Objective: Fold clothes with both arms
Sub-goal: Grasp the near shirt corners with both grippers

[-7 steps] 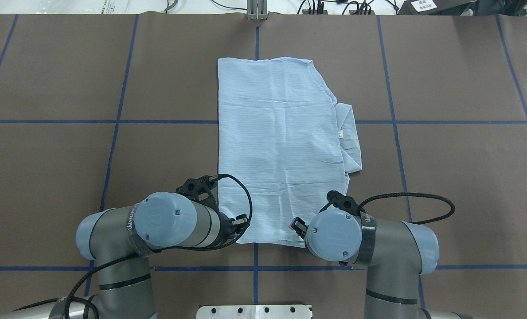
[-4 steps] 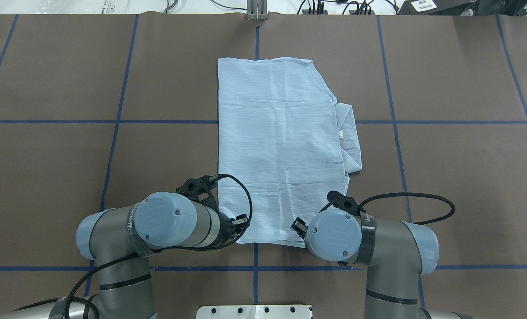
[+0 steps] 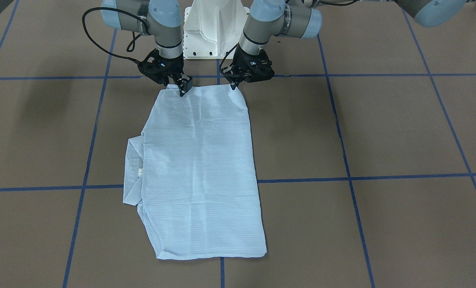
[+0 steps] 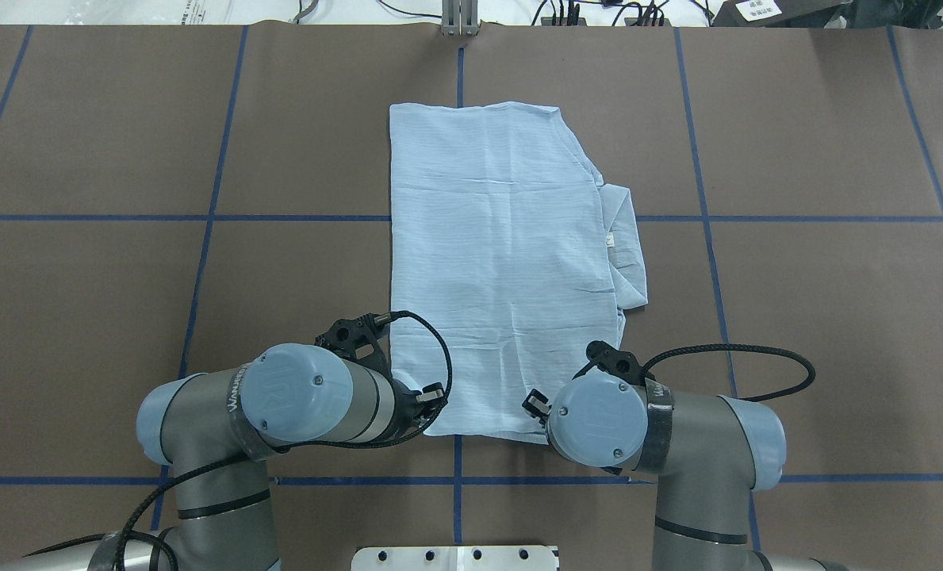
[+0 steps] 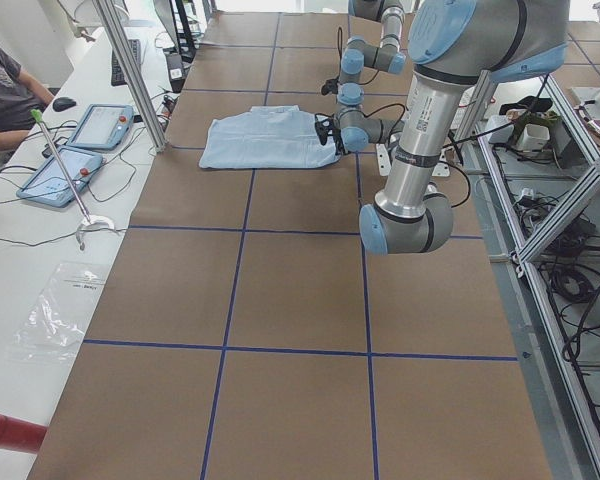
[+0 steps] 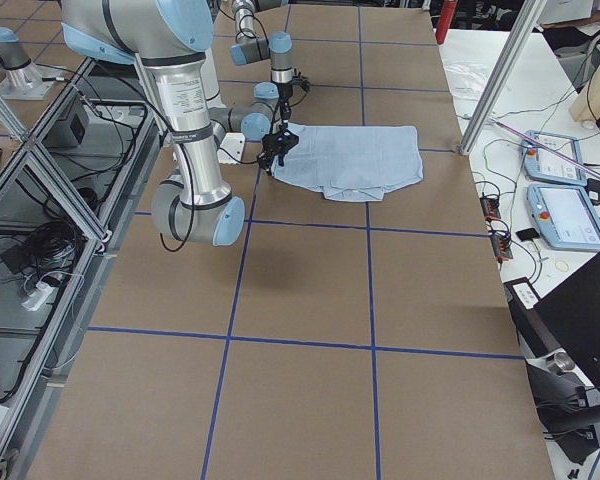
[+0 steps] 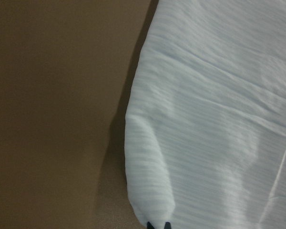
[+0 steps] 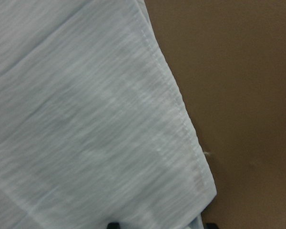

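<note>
Left gripper (image 3: 233, 85) pinching shirt (image 3: 199, 168) corner; right gripper (image 3: 181, 90) spread apart, straddling other corner.

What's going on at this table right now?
The robot's grey-and-silver left arm and right arm are working a thin pale-blue striped shirt that lies on the brown table, folded into a long rectangle with its collar poking out on the robot's right. Both black grippers sit at the shirt's near corners: the left gripper looks shut on a pinched ridge of fabric, while the right gripper is open, straddling its corner.
</note>
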